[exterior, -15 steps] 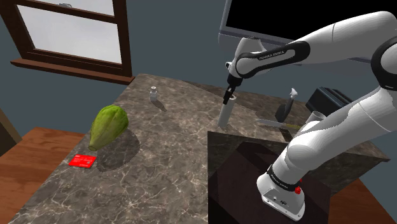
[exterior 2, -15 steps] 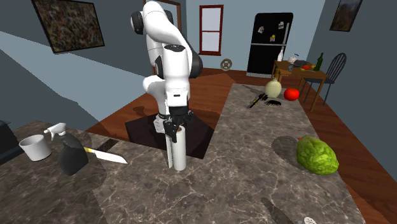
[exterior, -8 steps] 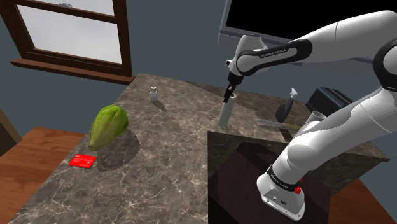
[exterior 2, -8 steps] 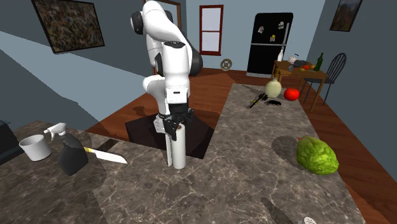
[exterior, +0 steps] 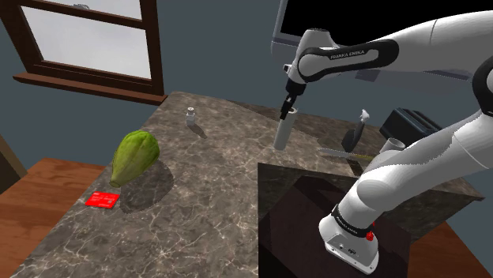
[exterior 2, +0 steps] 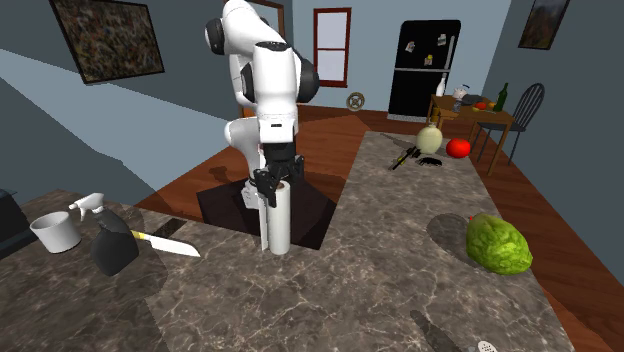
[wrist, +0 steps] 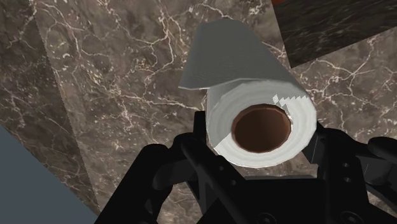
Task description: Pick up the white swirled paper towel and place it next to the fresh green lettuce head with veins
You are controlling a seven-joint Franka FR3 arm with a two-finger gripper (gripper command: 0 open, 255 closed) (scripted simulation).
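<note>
The white paper towel roll [exterior: 282,132] hangs upright just above the marble counter [exterior: 205,197], close to the stand's corner. My gripper [exterior: 289,107] is shut on its top end. In the second exterior view the roll [exterior 2: 277,222] hangs under the gripper [exterior 2: 272,188]. In the wrist view the roll [wrist: 236,76] shows its brown core, clasped between the two black fingers [wrist: 202,170] of the gripper [wrist: 264,154]. The green lettuce head [exterior: 134,156] lies far off toward the shoulder view's left; it also shows as the lettuce [exterior 2: 498,244] at the second exterior view's right.
A red card [exterior: 103,199] lies beside the lettuce and a small shaker [exterior: 190,117] stands behind it. A spray bottle [exterior 2: 108,240], knife [exterior 2: 168,245] and white cup [exterior 2: 56,232] sit on the roll's other side. The dark stand [exterior: 332,221] borders the counter.
The gripper has risen with the roll in it, so the roll's lower end has come up off the counter. Nothing else moved.
</note>
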